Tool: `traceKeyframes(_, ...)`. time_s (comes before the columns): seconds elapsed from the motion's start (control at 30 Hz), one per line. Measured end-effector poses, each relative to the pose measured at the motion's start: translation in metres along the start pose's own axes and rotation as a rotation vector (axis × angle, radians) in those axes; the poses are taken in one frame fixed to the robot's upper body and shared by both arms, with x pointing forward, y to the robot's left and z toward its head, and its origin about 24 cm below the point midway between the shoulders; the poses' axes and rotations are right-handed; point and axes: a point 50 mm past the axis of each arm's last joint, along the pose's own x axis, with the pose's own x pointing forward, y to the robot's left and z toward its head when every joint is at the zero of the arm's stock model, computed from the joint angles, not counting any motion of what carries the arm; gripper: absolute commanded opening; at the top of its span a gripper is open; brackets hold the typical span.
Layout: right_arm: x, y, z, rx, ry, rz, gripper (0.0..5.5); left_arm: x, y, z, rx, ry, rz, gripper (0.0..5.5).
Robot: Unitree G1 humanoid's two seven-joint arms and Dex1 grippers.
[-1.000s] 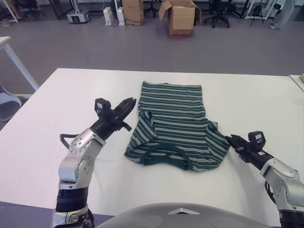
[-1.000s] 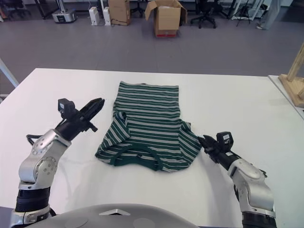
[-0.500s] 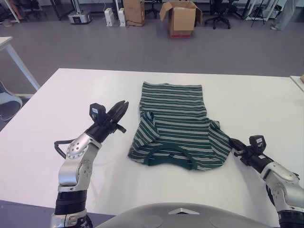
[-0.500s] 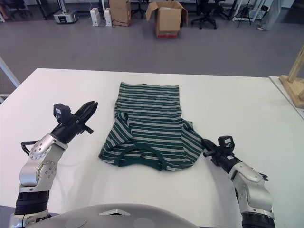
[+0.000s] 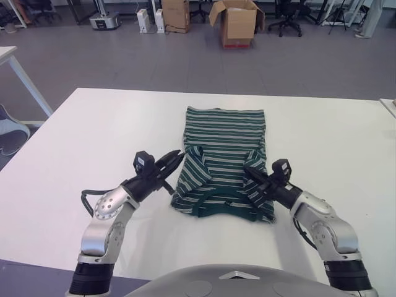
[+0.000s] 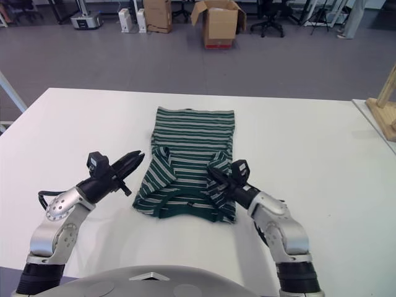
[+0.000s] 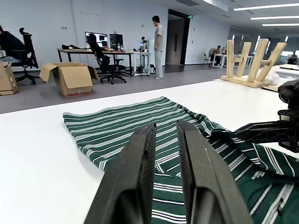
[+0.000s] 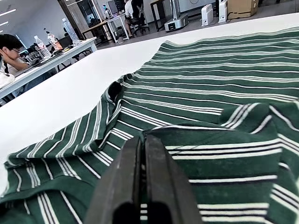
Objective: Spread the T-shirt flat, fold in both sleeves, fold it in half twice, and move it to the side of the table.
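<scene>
The green-and-white striped cotton T-shirt (image 5: 224, 133) lies centred on the white rectangular table (image 5: 93, 124), its right sleeve (image 5: 265, 207) folded inward. At its 4 o'clock the right gripper (image 5: 249, 168) pinches that sleeve. At 9 o'clock the left gripper (image 5: 175, 161) is slightly parted and empty.

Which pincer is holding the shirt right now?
The right pincer, shut on the folded-in sleeve; the left pincer is open beside the shirt, holding nothing.

A white worktop (image 5: 93, 124) stands on a grey floor (image 5: 124, 55). Beyond it, an open cardboard box (image 5: 237, 21) sits at 12 o'clock and dark office chairs (image 5: 286, 13) at 1 o'clock. A second white table (image 5: 5, 53) stands at 10 o'clock and a wooden frame (image 6: 382, 117) at 3 o'clock.
</scene>
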Motion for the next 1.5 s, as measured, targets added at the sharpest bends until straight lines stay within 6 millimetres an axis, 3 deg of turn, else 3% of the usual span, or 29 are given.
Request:
traceKeyframes(0.07,0.0,0.002,0.004,0.003,-0.021,0.012,0.92,0.0,0.003,0.003,0.039,0.012,-0.061,0.8)
traceKeyframes(0.17,-0.011,-0.008,0.051,-0.106,-0.151,-0.01,0.92,0.002,0.03,0.013,0.211,0.082,-0.129,0.8)
traceKeyframes(0.27,-0.038,-0.035,0.061,-0.389,0.031,-0.093,1.51,-0.003,0.062,0.017,0.499,0.229,-0.231,1.35)
traceKeyframes(0.37,-0.066,-0.064,0.052,-0.831,0.352,-0.109,1.99,-0.006,0.075,0.008,0.754,0.369,-0.413,1.77)
traceKeyframes(0.47,-0.081,-0.069,0.037,-1.166,0.574,0.082,2.06,-0.008,0.077,-0.007,1.004,0.47,-0.646,1.83)
traceKeyframes(0.53,-0.083,-0.061,0.035,-1.344,0.597,0.258,2.06,-0.011,0.075,-0.012,1.185,0.475,-0.826,1.83)
traceKeyframes(0.67,-0.074,-0.045,0.021,-1.518,0.443,0.479,2.06,-0.009,0.063,-0.019,1.321,0.308,-0.949,1.83)
traceKeyframes(0.83,-0.038,-0.041,0.014,-1.525,0.287,0.498,2.1,0.016,0.038,-0.041,1.287,0.138,-0.931,1.65)
traceKeyframes(1.0,-0.02,-0.037,0.009,-1.534,0.267,0.578,1.15,0.026,0.033,-0.048,1.283,0.125,-0.998,0.83)
traceKeyframes(1.13,-0.018,-0.035,0.008,-1.538,0.274,0.65,0.03,0.029,0.032,-0.047,1.281,0.137,-1.117,0.14)
traceKeyframes(1.2,-0.019,-0.034,0.006,-1.516,0.272,0.662,0.01,0.027,0.032,-0.046,1.238,0.144,-1.134,0.07)
traceKeyframes(1.3,-0.028,-0.025,0.002,-1.369,0.297,0.688,0.01,0.007,0.025,-0.046,1.127,0.172,-1.203,0.05)
traceKeyframes(1.4,-0.046,-0.007,-0.007,-1.106,0.378,0.751,0.0,-0.026,0.003,-0.044,0.871,0.237,-1.222,0.02)
traceKeyframes(1.5,-0.076,0.012,-0.009,-0.669,0.576,0.873,0.0,-0.055,-0.024,-0.038,0.51,0.389,-1.305,0.02)
